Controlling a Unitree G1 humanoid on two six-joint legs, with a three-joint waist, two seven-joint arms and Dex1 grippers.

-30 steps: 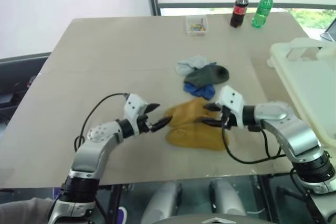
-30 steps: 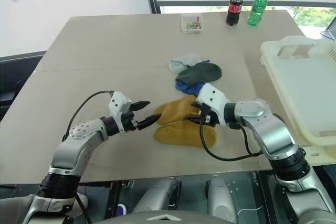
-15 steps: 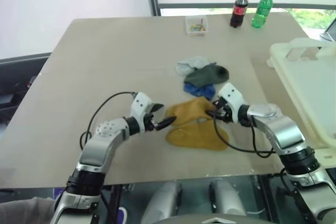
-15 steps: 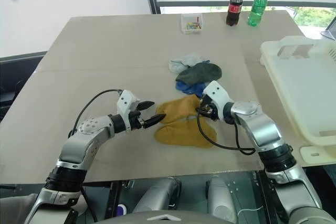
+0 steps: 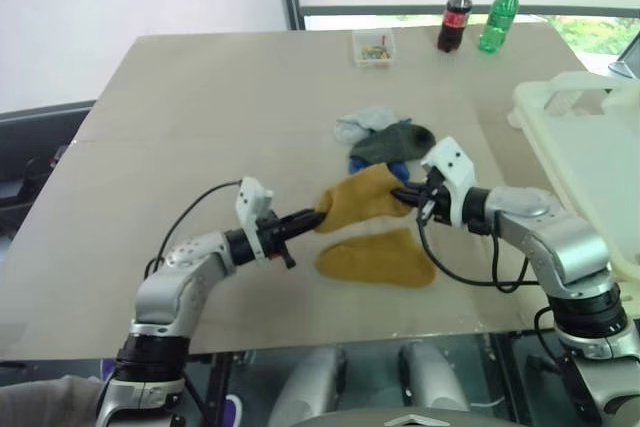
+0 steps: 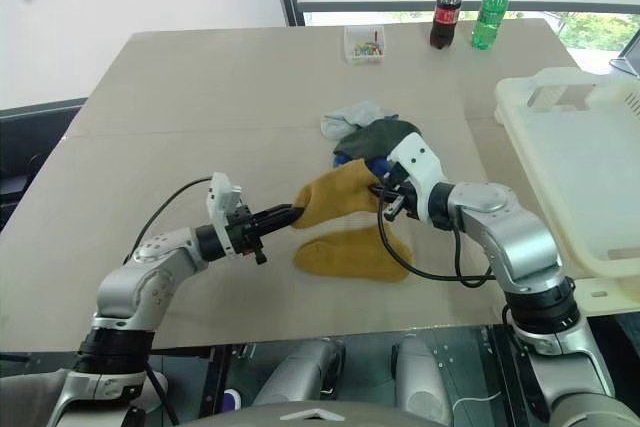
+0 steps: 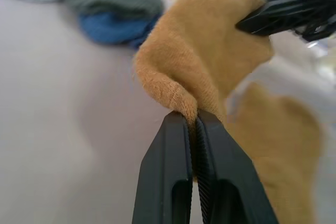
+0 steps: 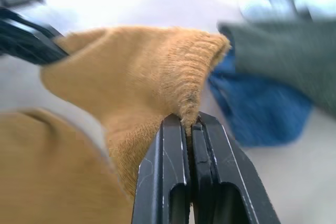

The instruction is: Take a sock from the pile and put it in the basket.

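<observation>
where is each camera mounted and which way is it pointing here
Left eye view: on the head, looking forward and down at the table; both arms show, left gripper and right gripper pinching one mustard sock.
Right eye view: the head camera's other eye, the same scene, with the basket at the robot's right.
Left wrist view: along its own shut fingers, toward the sock.
Right wrist view: along its own fingers.
Shared: both wrist views show the sock and the pile.

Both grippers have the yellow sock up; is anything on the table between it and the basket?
Nothing visible. The yellow sock hangs between the left gripper and the right gripper, both shut on it. From there to the basket at the right lies bare table; the grey, green and blue socks and bottles sit farther back.
</observation>
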